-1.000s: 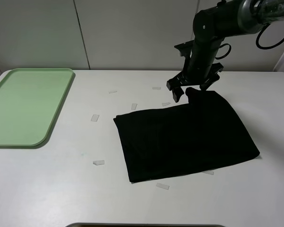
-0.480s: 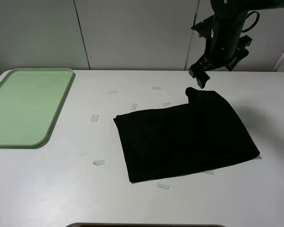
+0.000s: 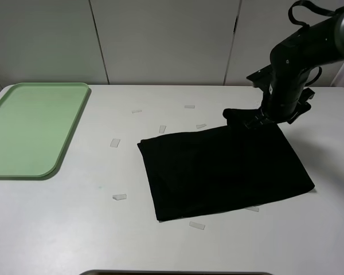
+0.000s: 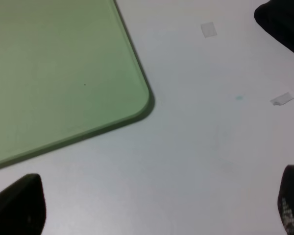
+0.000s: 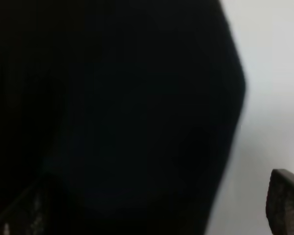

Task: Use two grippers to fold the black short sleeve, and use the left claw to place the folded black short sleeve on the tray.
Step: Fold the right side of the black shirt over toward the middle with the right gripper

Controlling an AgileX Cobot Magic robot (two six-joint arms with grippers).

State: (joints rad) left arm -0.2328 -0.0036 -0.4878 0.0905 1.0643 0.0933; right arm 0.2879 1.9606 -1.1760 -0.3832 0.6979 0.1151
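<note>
Right gripper point(image 5: 154, 205) above black short sleeve point(image 3: 223, 169), left gripper point(image 4: 154, 205) by tray point(image 3: 28, 126) — all fingers point(image 4: 17, 205) spread.

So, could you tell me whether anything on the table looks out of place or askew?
Yes. The black short sleeve lies skewed on the table, and its far corner is bunched up rather than flat. Small pale scraps are scattered around it.

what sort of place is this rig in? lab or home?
Probably a robotics lab bench: a plain white table dotted with tape markers, blank panelled wall behind, and a black robot arm at the edge of a black T-shirt.
</note>
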